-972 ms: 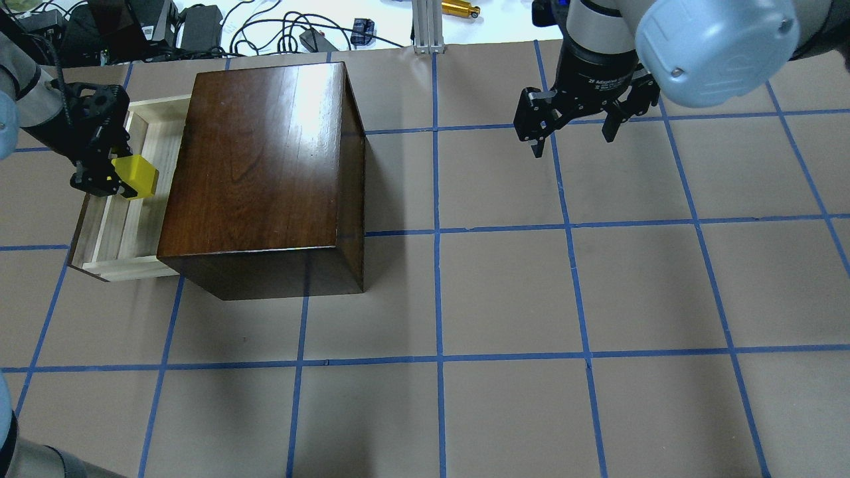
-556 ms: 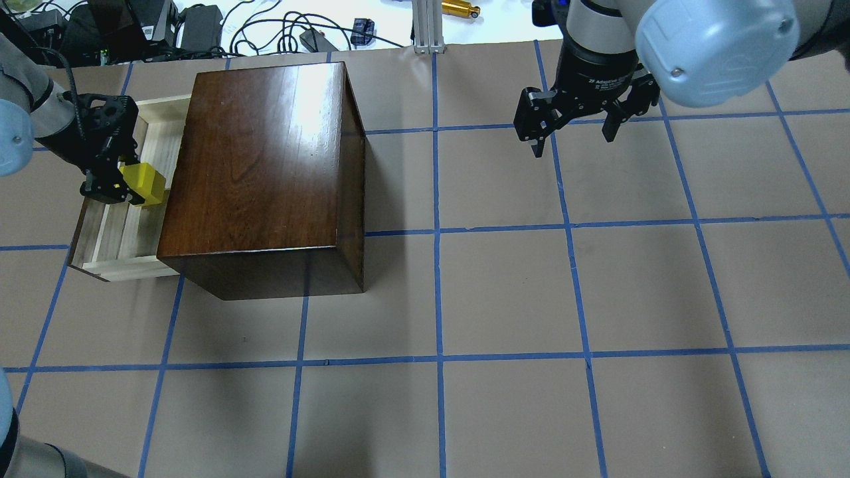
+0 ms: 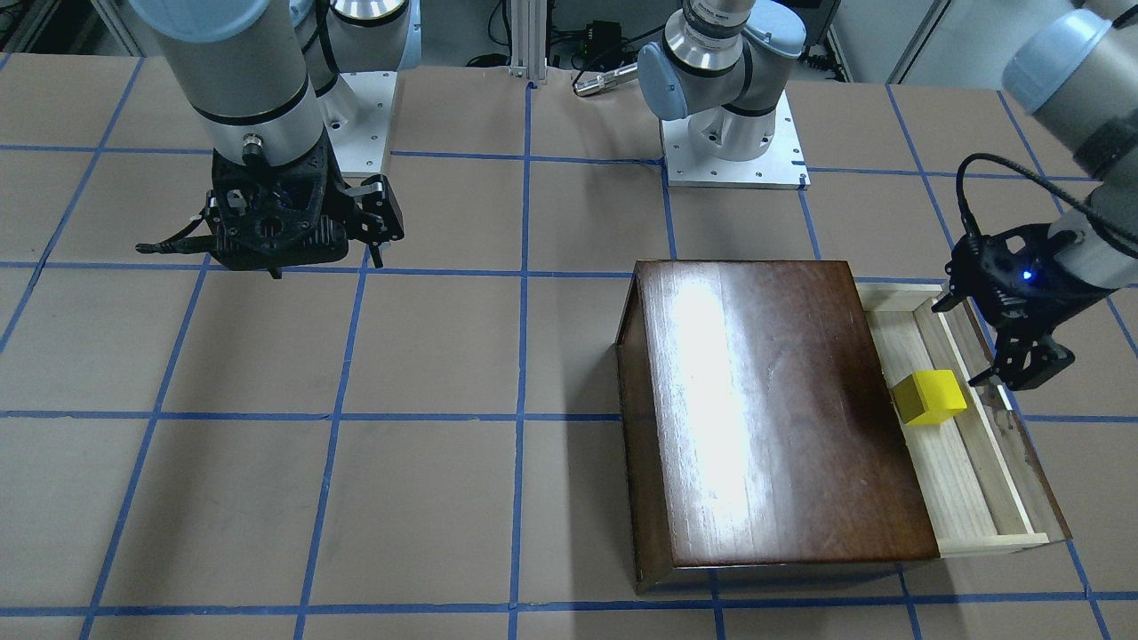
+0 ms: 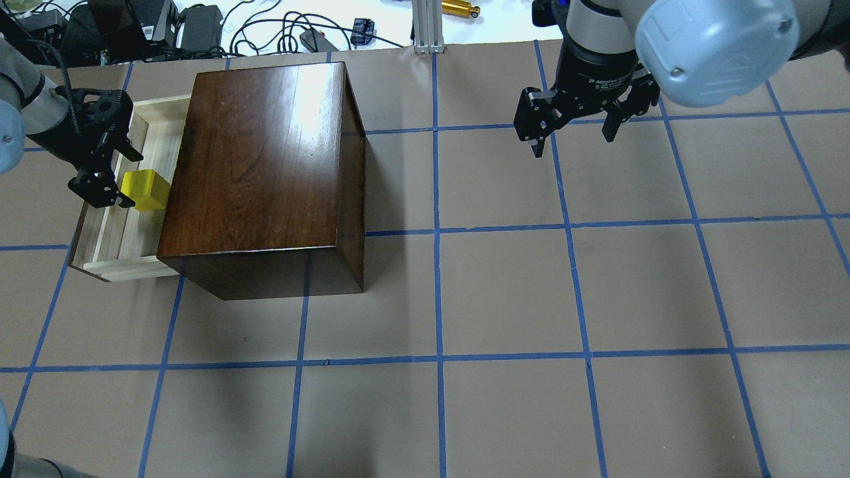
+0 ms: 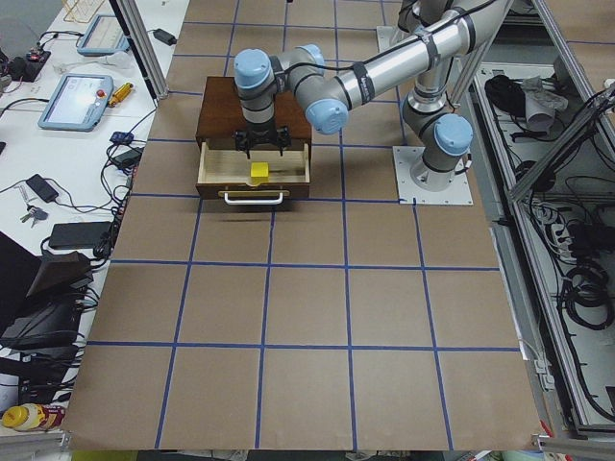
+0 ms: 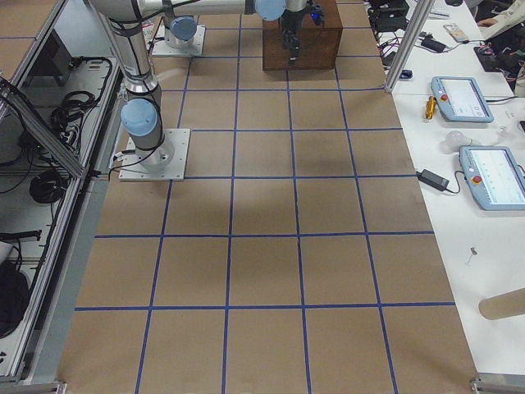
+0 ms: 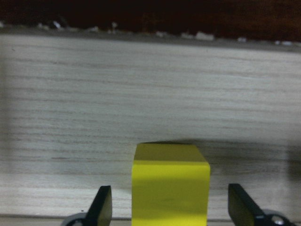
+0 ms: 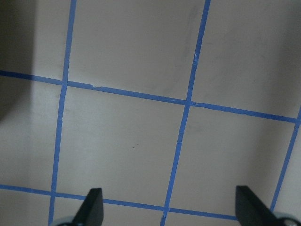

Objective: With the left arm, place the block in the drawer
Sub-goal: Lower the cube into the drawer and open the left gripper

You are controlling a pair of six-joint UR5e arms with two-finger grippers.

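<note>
**A:** Where is the small bright yellow cube (image 4: 147, 190) sitting right now?

**B:** It is resting on the floor of the shallow pale-wood drawer with the dark brown front panel (image 4: 123, 234). That drawer is standing pulled out of the glossy dark brown wooden box (image 4: 259, 159). The cube is lying just beside the box's edge, roughly midway along the drawer.

**A:** Is the left arm's black gripper with the glowing blue light (image 4: 114, 175) gripping it?

**B:** No, it is not pinching anything. The left gripper is hovering well above the drawer with its fingers (image 7: 104, 205) spread wide. In the left wrist view a strip of pale wood is showing between each fingertip and the cube's sides, so nothing is touching. The cube is casting a shadow on the boards behind it.

**A:** What is the silver-grey left arm (image 3: 1089, 107) doing?

**B:** It is reaching in over the drawer's outer side, with its ribbed black cable (image 3: 969, 191) looping above the gripper.

**A:** And the other one?

**B:** The right arm's plain black gripper (image 4: 574, 141) is hanging above the brown paper-covered table with the blue tape grid (image 4: 505, 292), well apart from the box. Its fingers (image 8: 92, 207) are standing wide open, and only bare paper and tape lines are showing between them.
</note>
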